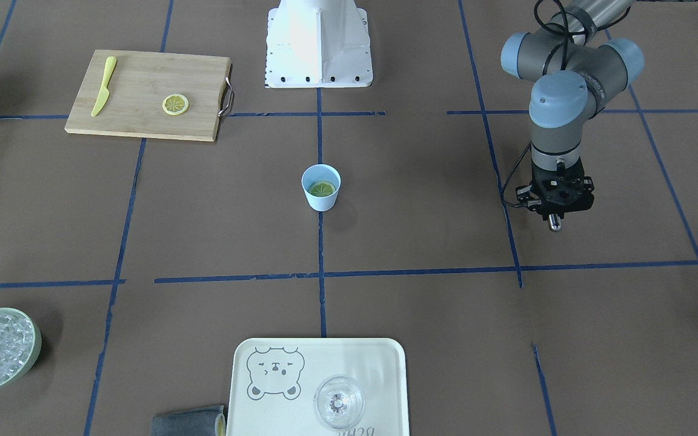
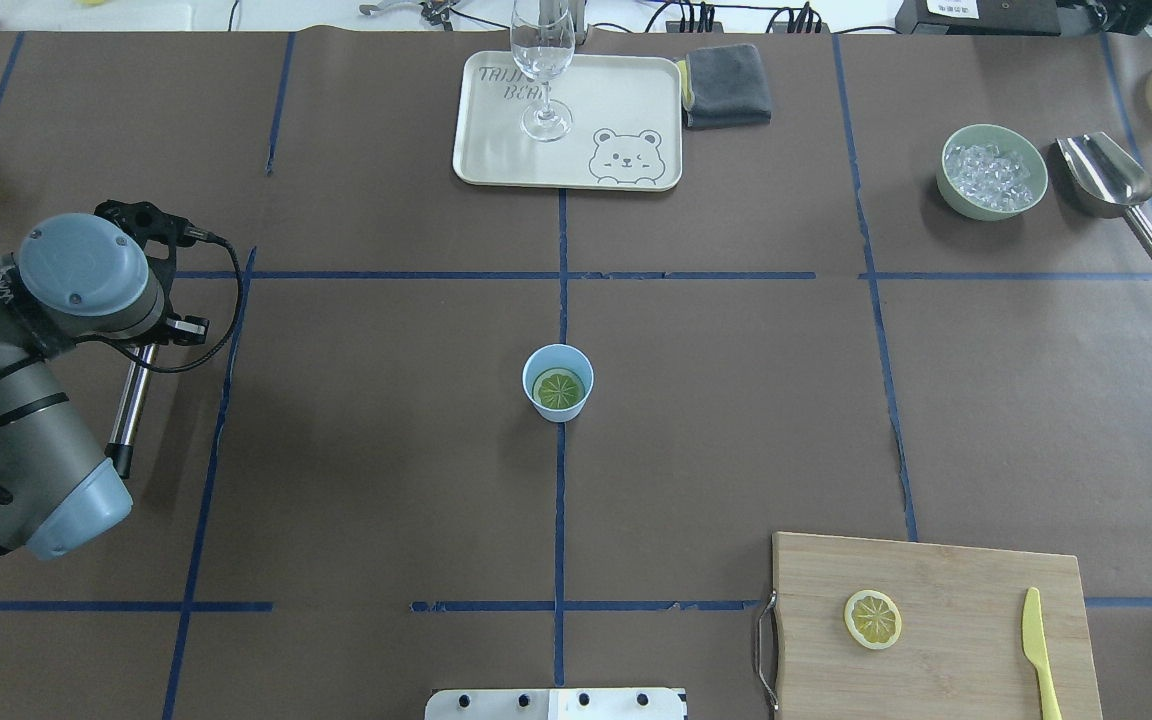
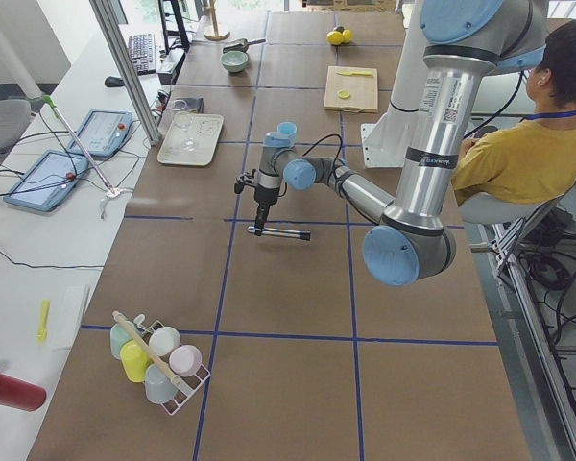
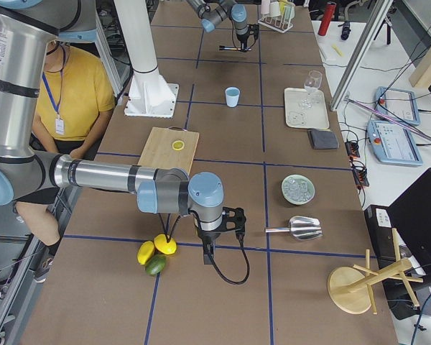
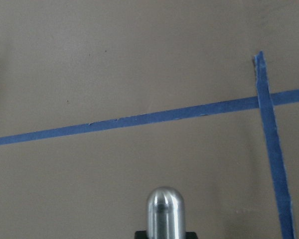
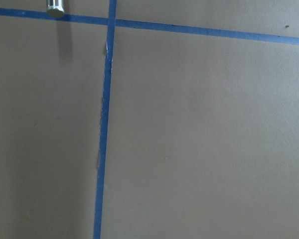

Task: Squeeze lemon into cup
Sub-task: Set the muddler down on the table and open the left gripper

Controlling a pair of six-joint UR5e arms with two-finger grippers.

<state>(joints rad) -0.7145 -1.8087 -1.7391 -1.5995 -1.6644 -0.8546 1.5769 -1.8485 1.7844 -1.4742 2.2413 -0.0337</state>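
Note:
The light-blue cup (image 1: 321, 201) stands at the table's centre, and also shows from overhead (image 2: 537, 362). The lemon (image 1: 322, 189) lies inside it, cut face up (image 2: 558, 388). My left gripper (image 1: 555, 213) is far off to the cup's side, pointing down at the table. It is shut on a steel rod (image 2: 133, 400), whose rounded tip shows in the left wrist view (image 5: 164, 209). My right gripper (image 4: 207, 250) shows in the exterior right view and at the top edge of the exterior left view, far from the cup, and I cannot tell whether it is open or shut.
A cutting board (image 2: 936, 600) holds a thin lemon slice (image 2: 873, 619) and a yellow knife (image 2: 1036, 650). A tray (image 2: 496, 150) carries a clear glass (image 2: 541, 70). A bowl of ice (image 2: 993, 172), a scoop (image 2: 1111, 180) and a grey cloth (image 2: 728, 85) lie at the far side.

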